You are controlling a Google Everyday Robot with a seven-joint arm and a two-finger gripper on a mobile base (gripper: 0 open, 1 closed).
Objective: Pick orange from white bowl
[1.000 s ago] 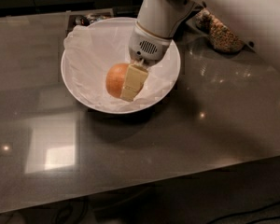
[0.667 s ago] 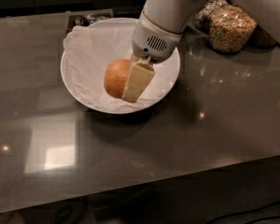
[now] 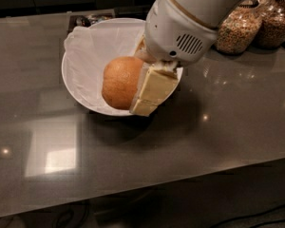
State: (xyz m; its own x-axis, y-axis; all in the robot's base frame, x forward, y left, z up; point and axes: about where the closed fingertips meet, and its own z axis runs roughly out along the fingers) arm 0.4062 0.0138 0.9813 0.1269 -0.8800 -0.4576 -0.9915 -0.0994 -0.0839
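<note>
The orange [image 3: 119, 81] is round and dull-skinned, and it is held up above the white bowl [image 3: 80, 91]. The bowl is wide and lined with crumpled white paper [image 3: 88, 46]. My gripper [image 3: 141, 91] comes down from the upper right and is shut on the orange. One cream-coloured finger [image 3: 152, 90] shows against the fruit's right side; the other finger is hidden behind it. The white wrist housing [image 3: 180, 34] covers the bowl's right rim.
Two glass jars of cereal [image 3: 237, 27] stand on the dark glossy counter [image 3: 218, 137] at the back right. A dark tray with small items [image 3: 88, 19] lies behind the bowl. The counter's front edge runs along the bottom.
The gripper has risen with the orange in it; fruit and gripper now appear much larger and higher above the bowl. The bowl has stayed in place.
</note>
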